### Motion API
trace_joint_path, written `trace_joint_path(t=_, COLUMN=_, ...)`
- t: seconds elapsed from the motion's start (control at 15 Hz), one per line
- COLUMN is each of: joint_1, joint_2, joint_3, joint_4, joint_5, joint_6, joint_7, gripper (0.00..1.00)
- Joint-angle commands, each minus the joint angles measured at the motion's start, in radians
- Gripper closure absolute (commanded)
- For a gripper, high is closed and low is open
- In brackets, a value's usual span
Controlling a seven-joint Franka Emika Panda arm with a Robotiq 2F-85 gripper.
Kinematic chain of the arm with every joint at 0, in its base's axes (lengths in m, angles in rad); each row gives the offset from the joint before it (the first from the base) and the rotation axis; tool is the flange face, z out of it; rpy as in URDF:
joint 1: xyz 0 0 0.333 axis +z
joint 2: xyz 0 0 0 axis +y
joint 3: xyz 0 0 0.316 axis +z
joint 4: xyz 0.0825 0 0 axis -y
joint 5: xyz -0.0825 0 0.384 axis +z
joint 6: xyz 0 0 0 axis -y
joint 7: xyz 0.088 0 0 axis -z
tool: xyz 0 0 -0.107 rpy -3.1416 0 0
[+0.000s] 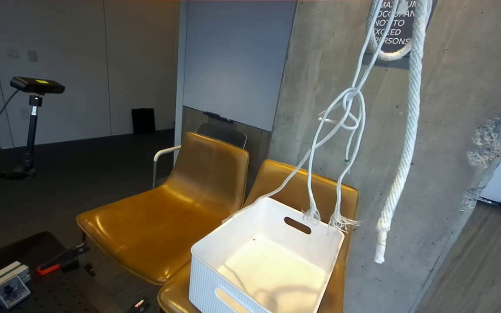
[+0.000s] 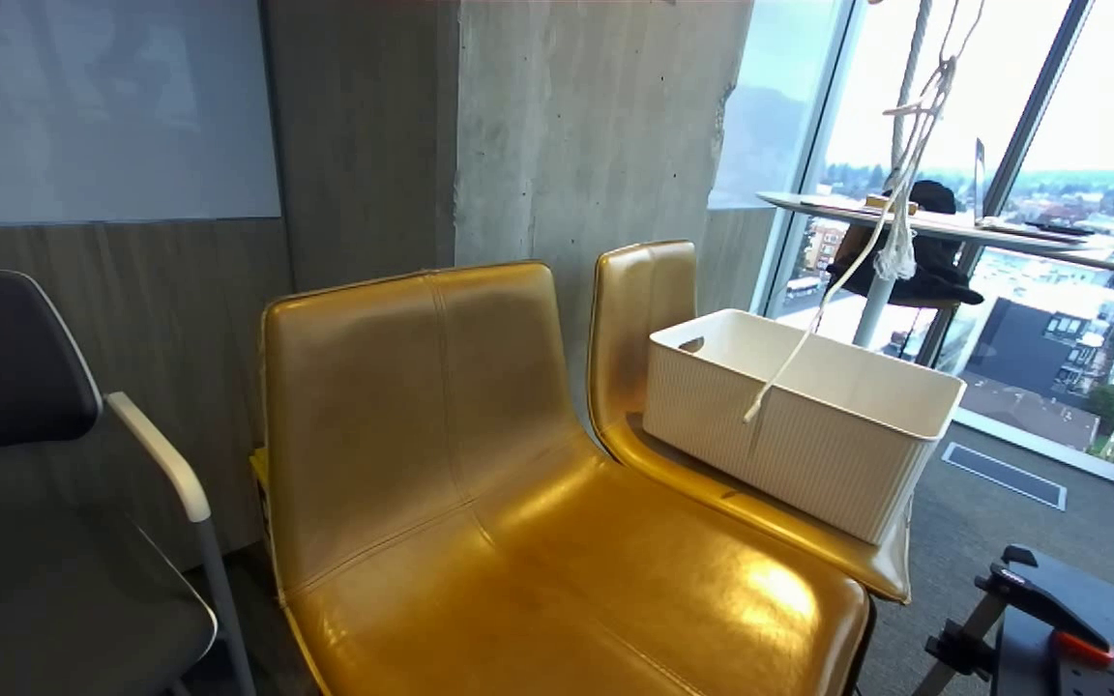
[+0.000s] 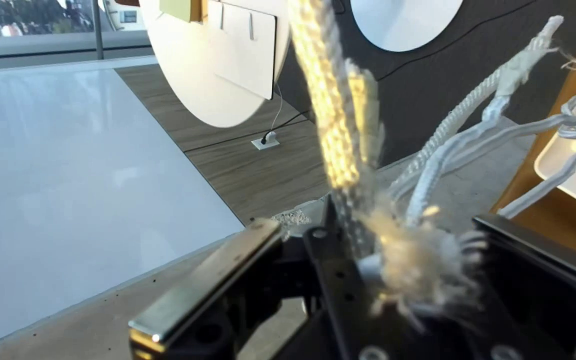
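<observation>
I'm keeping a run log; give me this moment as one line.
gripper: opening unclear | frayed rope end: overlaps gripper in wrist view, hold unclear | white bin: on mustard chair | knotted cords: hanging

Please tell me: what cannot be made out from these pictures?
Whether the rope is held: in the wrist view, a blurred frayed end covers the middle of the gripper.
The hanging ropes: cut by the top edge in both exterior views.
The sign: ropes hide part of its wording in an exterior view.
The bin: cut by the bottom edge in an exterior view.
</observation>
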State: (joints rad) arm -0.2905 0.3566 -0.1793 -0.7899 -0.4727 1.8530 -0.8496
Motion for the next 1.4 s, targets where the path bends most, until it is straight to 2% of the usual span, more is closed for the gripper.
trace_joint_path(t=0.0, joint_1=-0.057, joint_2=0.121, joint_3=-0.003, joint_4=0.239, joint_5=0.047, joint_6=-0.064, joint_7=-0.101, gripper=0.96)
trace_joint_path(t=0.6, joint_1=-0.077, joint_2=0.175, joint_3=-0.030, joint_4=0.349, joint_5=0.097, joint_6=-0.055, joint_7=-0.177, gripper=0.96)
trace_joint_path(t=0.93, joint_1=-0.080, joint_2=0.195, joint_3=-0.022, joint_4=0.384, joint_5=0.125, joint_6=-0.055, joint_7=-0.207, gripper=0.96)
trace_joint_path(t=1.33, joint_1=-0.086, joint_2=0.248, joint_3=0.014, joint_4=0.385, joint_5=0.231, joint_6=-0.076, joint_7=-0.203, gripper=0.96)
